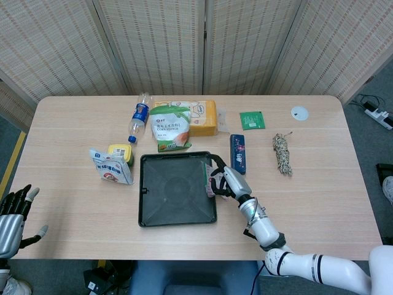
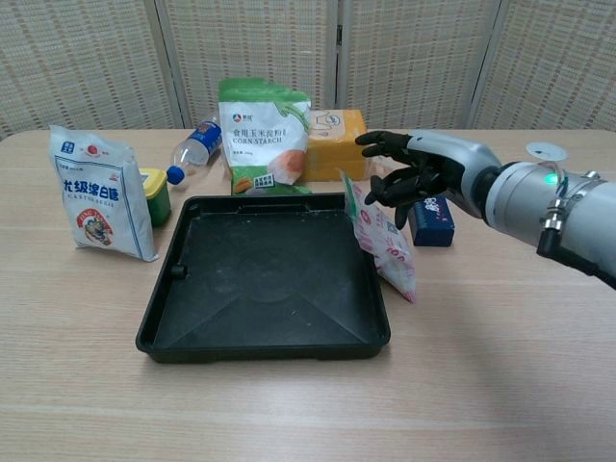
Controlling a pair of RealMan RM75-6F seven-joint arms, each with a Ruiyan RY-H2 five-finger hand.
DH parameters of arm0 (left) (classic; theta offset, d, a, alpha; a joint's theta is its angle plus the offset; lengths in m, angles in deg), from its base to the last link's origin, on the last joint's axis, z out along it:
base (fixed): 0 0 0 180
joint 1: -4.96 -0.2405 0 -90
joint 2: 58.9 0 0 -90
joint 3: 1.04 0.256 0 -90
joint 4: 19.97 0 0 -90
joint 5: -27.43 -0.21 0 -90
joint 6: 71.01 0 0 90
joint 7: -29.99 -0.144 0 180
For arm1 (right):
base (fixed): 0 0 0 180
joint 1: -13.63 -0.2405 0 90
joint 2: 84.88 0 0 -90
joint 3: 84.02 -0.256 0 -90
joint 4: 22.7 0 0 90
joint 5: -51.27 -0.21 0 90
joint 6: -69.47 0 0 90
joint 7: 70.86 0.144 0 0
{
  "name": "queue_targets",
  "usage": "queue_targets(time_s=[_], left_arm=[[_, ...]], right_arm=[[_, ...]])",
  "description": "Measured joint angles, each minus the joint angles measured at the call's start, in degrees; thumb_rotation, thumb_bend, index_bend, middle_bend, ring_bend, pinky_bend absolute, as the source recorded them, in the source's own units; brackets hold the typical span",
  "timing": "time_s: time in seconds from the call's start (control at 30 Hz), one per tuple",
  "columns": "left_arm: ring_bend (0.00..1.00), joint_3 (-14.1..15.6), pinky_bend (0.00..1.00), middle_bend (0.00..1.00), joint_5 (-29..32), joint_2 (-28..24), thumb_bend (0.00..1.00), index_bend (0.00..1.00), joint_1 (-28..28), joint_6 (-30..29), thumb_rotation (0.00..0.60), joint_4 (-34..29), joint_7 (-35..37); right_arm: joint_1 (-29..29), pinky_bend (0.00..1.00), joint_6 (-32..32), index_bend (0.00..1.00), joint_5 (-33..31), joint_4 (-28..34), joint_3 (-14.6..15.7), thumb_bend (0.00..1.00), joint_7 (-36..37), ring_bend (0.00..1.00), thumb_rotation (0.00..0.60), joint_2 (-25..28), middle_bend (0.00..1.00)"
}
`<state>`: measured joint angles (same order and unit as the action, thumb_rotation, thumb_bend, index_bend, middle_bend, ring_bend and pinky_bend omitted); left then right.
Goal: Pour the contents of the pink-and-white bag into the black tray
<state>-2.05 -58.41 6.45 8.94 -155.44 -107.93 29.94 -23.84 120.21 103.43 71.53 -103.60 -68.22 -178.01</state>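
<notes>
The black tray (image 1: 178,189) (image 2: 265,279) lies in the middle of the table. The pink-and-white bag (image 2: 382,243) (image 1: 210,184) leans tilted over the tray's right rim, its lower end just outside the rim. My right hand (image 2: 416,173) (image 1: 225,180) has let go of the bag; its fingers are spread and reach toward the tray. My left hand (image 1: 13,215) hangs off the table's front left corner, fingers apart and holding nothing.
Behind the tray stand a green corn starch bag (image 2: 262,135), an orange pack (image 1: 202,117) and a lying water bottle (image 1: 138,117). A white-blue bag (image 2: 96,192) and yellow tub (image 1: 121,152) sit left. A dark blue box (image 2: 433,219), green packet (image 1: 252,120) and rope bundle (image 1: 282,152) lie right.
</notes>
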Motion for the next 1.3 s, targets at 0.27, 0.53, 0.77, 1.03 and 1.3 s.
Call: queue_targets(time_s=[0.27, 0.53, 0.77, 1.03, 1.3], left_arm=[[0.05, -0.03, 0.00, 0.03, -0.32, -0.11, 0.32, 0.00, -0.03, -0.45, 0.600, -1.00, -0.85], [0.05, 0.22, 0.00, 0.03, -0.51, -0.03, 0.32, 0.00, -0.11, -0.37, 0.600, -1.66, -1.39], [0.05, 0.34, 0.00, 0.03, -0.68, -0.06, 0.32, 0.00, -0.33, -0.73, 0.600, -2.11, -1.60], [0.05, 0.49, 0.00, 0.03, -0.47, -0.06, 0.32, 0.00, -0.58, -0.74, 0.600, -2.43, -1.86], [0.05, 0.37, 0.00, 0.03, 0.05, -0.11, 0.32, 0.00, -0.84, -0.88, 0.600, -2.64, -2.02]], right_arm=[[3.48, 0.54, 2.95, 0.00, 10.01, 0.48, 5.28, 0.38, 0.40, 0.34, 0.600, 4.34, 0.05], [6.61, 0.76, 6.54, 0.00, 11.64, -1.27, 10.53, 0.22, -4.94, 0.54, 0.600, 5.72, 0.09], [5.97, 0.78, 3.85, 0.00, 9.00, -5.30, 10.62, 0.22, -4.96, 0.57, 0.600, 3.28, 0.09], [3.55, 0.78, -1.15, 0.00, 6.77, -11.45, 8.96, 0.21, -2.75, 0.58, 0.600, -0.07, 0.09], [0.83, 0.85, -4.18, 0.00, 6.34, -18.26, 7.35, 0.21, -1.25, 0.67, 0.600, -4.10, 0.12]])
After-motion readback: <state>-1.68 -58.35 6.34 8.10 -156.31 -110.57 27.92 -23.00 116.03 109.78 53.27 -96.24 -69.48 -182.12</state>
